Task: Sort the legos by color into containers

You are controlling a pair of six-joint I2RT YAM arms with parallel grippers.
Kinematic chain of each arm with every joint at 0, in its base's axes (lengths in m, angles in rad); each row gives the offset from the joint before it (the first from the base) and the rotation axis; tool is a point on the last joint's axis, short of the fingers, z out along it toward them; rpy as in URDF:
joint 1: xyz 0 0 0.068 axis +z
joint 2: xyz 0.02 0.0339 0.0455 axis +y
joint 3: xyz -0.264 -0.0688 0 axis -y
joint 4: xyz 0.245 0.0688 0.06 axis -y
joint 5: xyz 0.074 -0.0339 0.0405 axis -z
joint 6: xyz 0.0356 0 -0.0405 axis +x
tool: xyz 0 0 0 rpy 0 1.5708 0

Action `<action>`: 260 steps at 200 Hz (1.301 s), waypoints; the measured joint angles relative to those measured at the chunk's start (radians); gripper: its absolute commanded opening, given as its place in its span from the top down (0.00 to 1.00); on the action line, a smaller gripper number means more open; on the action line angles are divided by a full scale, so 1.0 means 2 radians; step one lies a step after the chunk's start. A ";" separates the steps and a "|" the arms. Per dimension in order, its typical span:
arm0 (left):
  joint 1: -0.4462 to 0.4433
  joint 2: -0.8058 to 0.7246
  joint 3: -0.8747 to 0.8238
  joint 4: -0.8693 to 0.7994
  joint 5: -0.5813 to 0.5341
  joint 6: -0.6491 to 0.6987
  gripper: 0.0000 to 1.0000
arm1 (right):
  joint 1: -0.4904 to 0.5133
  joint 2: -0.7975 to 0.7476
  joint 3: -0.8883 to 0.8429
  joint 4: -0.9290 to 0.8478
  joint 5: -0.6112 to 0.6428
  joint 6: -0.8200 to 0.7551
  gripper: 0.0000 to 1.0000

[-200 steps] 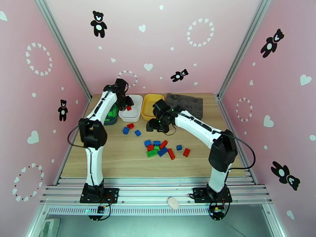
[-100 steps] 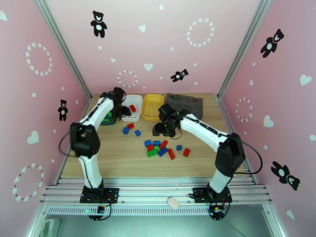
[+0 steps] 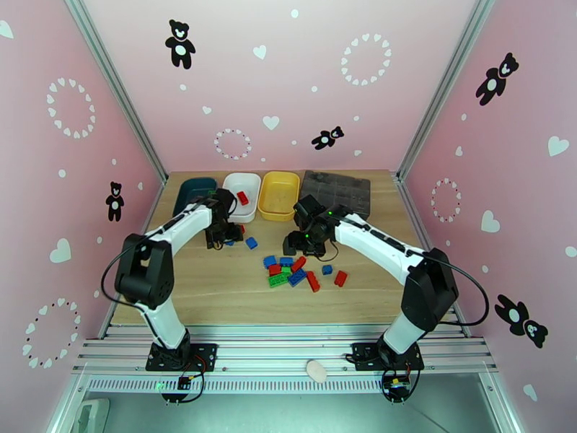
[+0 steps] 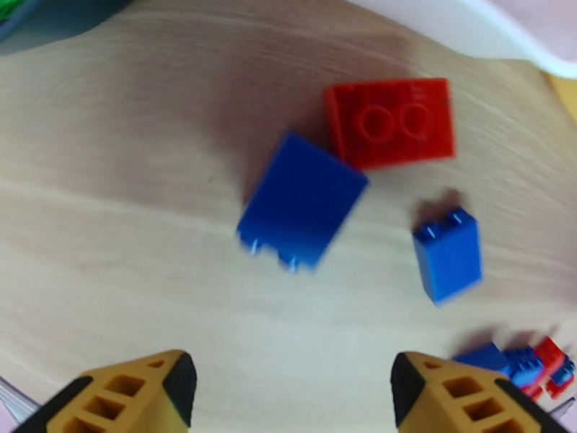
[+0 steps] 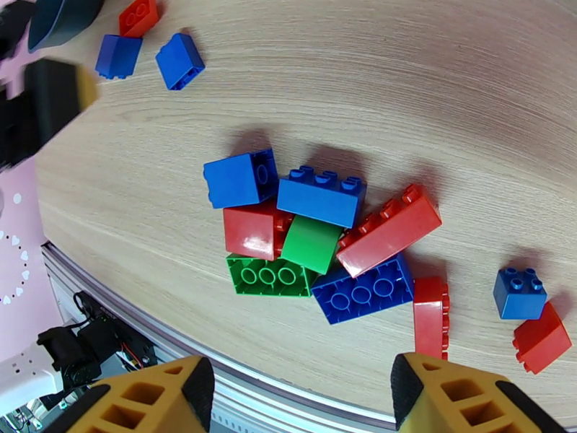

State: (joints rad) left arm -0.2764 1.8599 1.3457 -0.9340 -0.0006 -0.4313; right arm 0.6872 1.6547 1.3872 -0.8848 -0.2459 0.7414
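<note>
Top external view: sorting barely started, by my read. White tray has one red brick in it. Yellow tray looks bare. Teal tray is too dark to read from above, though the left wrist view catches a green sliver at its corner.

Most legos sit loose on the table. A main pile of red, blue and green lies near the middle. A loose trio, one red and two blue, lies just in front of the white tray.

Left hand hangs low over the trio, fingers spread with nothing between them; its wrist view is blurred. Right hand hovers at the pile's far edge, likewise spread and empty. Blue has no tray started, as far as I can see.

Bricks: hard glossy plastic, boxy, round studs on top, hollow tubes underneath where flipped. Short and longer blocks mixed, several leaning on each other. Table: matte pale wood grain. Trays: smooth, shallow, rounded corners. Fingers: yellow, lattice cut-outs.
</note>
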 measured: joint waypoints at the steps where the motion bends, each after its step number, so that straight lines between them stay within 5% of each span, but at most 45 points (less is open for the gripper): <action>1: 0.000 0.001 0.000 0.000 0.000 0.001 0.24 | 0.000 0.000 0.000 0.000 0.000 0.000 0.30; 72: 0.000 0.088 0.058 0.006 -0.026 0.030 0.28 | 0.000 -0.010 -0.004 -0.006 0.003 0.005 0.30; 113: 0.000 0.088 0.081 0.006 -0.034 0.043 0.57 | 0.000 -0.010 -0.003 -0.008 0.004 0.005 0.30; 143: 0.000 0.081 0.071 0.012 -0.032 0.051 0.67 | 0.000 0.002 0.013 -0.011 0.004 0.004 0.34; 209: -0.023 -0.012 0.022 0.003 -0.005 0.026 0.68 | -0.007 0.034 0.052 0.006 0.013 0.008 0.33; 260: -0.040 0.007 0.163 -0.009 0.062 -0.019 0.68 | -0.033 0.111 0.141 0.023 -0.015 0.001 0.34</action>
State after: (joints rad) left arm -0.3569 1.8748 1.6707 -0.9524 0.1238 -0.4698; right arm 0.6220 1.8767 1.6684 -0.8398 -0.2752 0.7441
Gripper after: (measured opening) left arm 0.349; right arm 0.666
